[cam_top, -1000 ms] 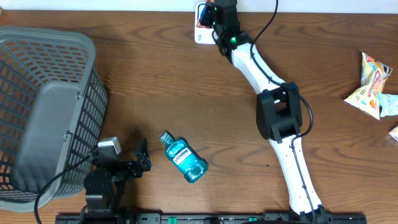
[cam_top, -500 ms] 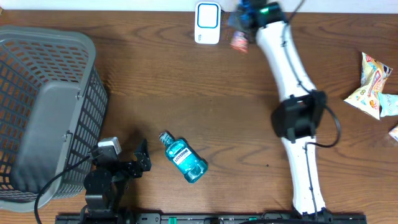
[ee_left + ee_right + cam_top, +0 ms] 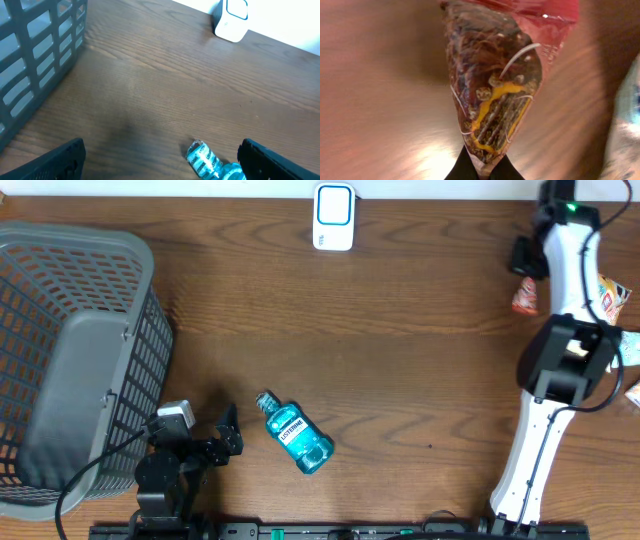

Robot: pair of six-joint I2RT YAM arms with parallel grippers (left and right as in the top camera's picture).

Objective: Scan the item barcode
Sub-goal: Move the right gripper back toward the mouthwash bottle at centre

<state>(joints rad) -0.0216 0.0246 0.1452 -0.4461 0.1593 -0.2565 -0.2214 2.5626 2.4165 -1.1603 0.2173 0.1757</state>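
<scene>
The item, a red and brown snack bag (image 3: 525,295), hangs at the table's far right, pinched by my right gripper (image 3: 522,262). In the right wrist view the bag (image 3: 495,85) hangs down the middle of the frame, and the right gripper (image 3: 482,169) is shut on its bottom edge. The white barcode scanner (image 3: 333,217) stands at the back centre, well left of the bag, and also shows in the left wrist view as a scanner (image 3: 231,20) far ahead. My left gripper (image 3: 226,436) rests open near the front left, jaws wide, nothing between them (image 3: 162,162).
A teal mouthwash bottle (image 3: 295,436) lies on the table just right of the left gripper, also visible as a bottle (image 3: 210,162) by the right finger. A grey basket (image 3: 70,360) fills the left side. Other snack packets (image 3: 600,320) lie at the right edge.
My right arm has swung from the scanner at the back centre to the far right, carrying the snack bag with it. The left arm has not moved.
</scene>
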